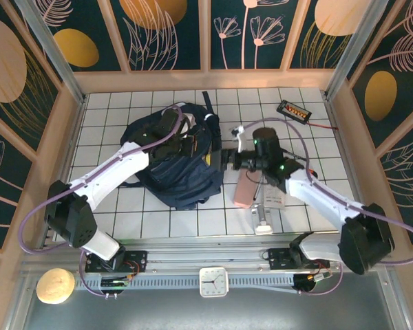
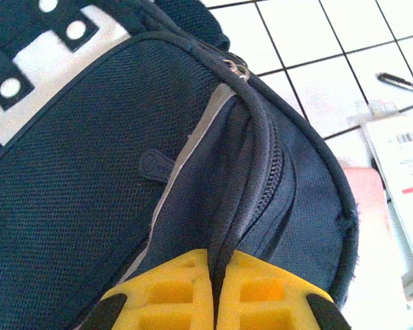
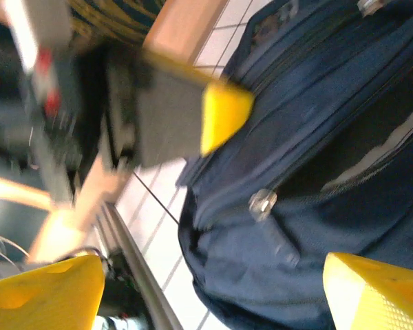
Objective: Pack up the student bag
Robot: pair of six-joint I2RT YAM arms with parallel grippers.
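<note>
The student bag [image 1: 175, 161], judged soft and floppy, is pinched along its zipper seam [image 2: 272, 172] by the closed left end effector [image 2: 217, 289], while the right end effector [image 3: 210, 292] is spread open.

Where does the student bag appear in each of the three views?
Top external: student bag left of centre.
Left wrist: student bag across left and centre, close up.
Right wrist: student bag in the right half.
Shared landmark: white tiled table.
</note>
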